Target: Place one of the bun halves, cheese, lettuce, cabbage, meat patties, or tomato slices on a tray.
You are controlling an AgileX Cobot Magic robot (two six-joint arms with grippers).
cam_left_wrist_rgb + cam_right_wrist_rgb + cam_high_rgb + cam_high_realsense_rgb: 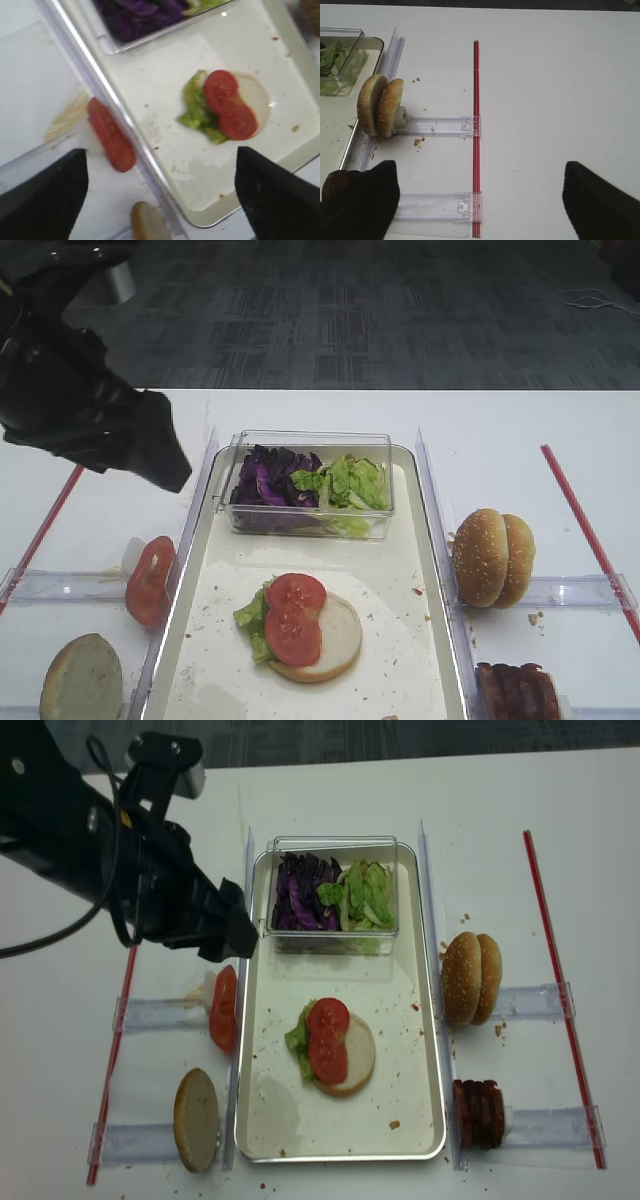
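A cream tray (395,650) holds a cut-face-up bun half (340,640) with lettuce (250,618) and two tomato slices (294,618) on it. A clear box on the tray holds purple cabbage (265,480) and more lettuce (352,482). My left gripper (160,200) hangs open and empty above the tray's left rim, near an upright tomato slice (111,135). The right gripper (480,200) is open over bare table, right of the sesame bun halves (379,106) and meat patties (517,692). Cheese is out of view.
Another bun half (82,680) lies at the front left. Clear plastic holder rails (440,126) and red strips (476,135) lie on the white table on both sides of the tray. The black left arm (110,850) stretches over the back left.
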